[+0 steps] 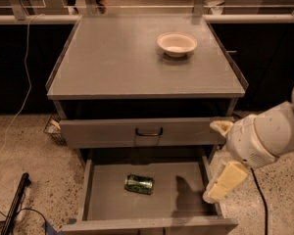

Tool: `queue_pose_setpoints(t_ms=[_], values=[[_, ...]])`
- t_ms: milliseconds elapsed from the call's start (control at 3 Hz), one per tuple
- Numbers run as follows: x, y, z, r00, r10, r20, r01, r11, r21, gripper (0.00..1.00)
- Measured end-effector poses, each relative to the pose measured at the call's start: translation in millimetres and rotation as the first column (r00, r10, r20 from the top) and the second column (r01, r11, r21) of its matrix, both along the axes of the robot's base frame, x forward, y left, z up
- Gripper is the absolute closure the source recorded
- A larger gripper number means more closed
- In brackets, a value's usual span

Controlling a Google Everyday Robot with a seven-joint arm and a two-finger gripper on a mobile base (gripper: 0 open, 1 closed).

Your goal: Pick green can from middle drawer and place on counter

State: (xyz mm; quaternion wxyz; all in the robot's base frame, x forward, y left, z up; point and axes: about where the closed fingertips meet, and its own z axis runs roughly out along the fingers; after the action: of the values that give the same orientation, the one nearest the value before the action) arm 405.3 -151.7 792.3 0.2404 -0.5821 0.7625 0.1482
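Observation:
The green can (139, 184) lies on its side on the floor of the open middle drawer (186, 204), left of centre. The counter (117, 62) is the flat grey top of the cabinet above it. My gripper (214, 191) hangs from the white arm (264, 133) at the right. It points down over the drawer's right side wall, to the right of the can and apart from it. Its shadow falls on the drawer floor.
A white bowl (177, 44) stands at the back right of the counter. The drawer front above (148, 131), with a dark loop handle, is slightly pulled out. A black pole (14, 204) and cables lie on the speckled floor at the left.

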Motion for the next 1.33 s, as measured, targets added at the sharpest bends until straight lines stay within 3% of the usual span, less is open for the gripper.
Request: queue_pose_setpoints(t_ms=[333, 667, 1000, 1333], values=[[-1.6, 8.5, -47.2, 0.999, -0.01, -0.043, 0.012, 0.999, 0.035, 0.0], [-1.6, 8.5, -47.2, 0.999, -0.01, -0.043, 0.012, 0.999, 0.035, 0.0], [-2.3, 31.1, -76.0, 0.998, -0.036, -0.053, 0.041, 0.993, 0.108, 0.0], [7.6, 47.9, -106.7, 0.9947, -0.055, -0.087, 0.067, 0.988, 0.14, 0.0]])
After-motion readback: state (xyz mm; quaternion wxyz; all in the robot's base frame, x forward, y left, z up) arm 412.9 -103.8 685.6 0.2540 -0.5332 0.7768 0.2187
